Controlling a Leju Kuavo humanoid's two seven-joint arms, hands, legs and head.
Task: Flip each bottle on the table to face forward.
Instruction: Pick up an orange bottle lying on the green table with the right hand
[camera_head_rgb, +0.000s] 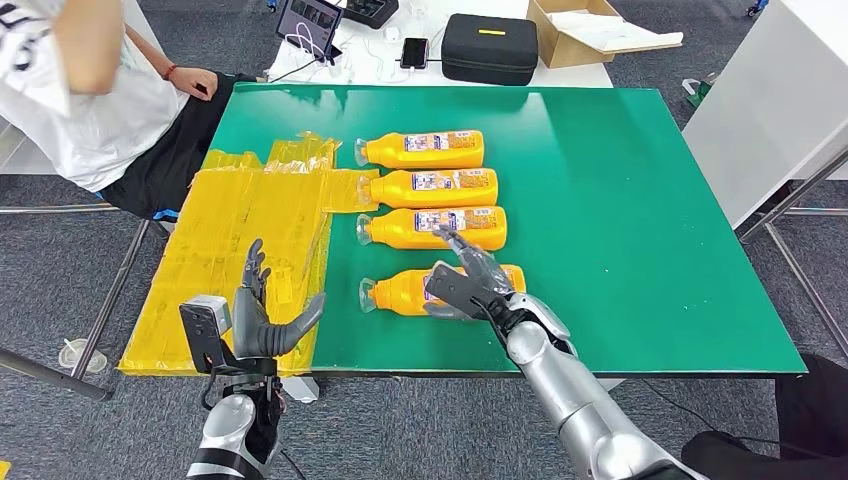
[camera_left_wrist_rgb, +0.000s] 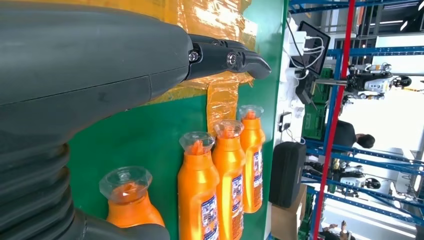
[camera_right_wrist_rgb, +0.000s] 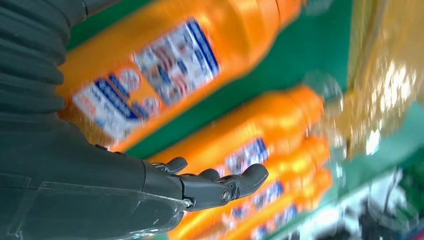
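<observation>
Right hand: the right hand (camera_head_rgb: 470, 283) hovered over the nearest bottle (camera_head_rgb: 400, 291), fingers apart, gripping nothing.
Left hand: the left hand (camera_head_rgb: 262, 312) was raised over the table's near edge, fingers spread and empty, above the yellow tape patch (camera_head_rgb: 240, 235).
Bottles: four orange bottles lay side by side on the green table (camera_head_rgb: 640, 220), caps toward the tape.
Progress: all four showed labels upward; seemingly little was left, perhaps a final check of the nearest.
Writing: the labels (camera_head_rgb: 443, 143) were blue and white, too blurred to read.

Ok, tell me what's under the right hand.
The nearest orange plastic bottle lies under the right hand. Its label is not covered by the fingers.
</observation>
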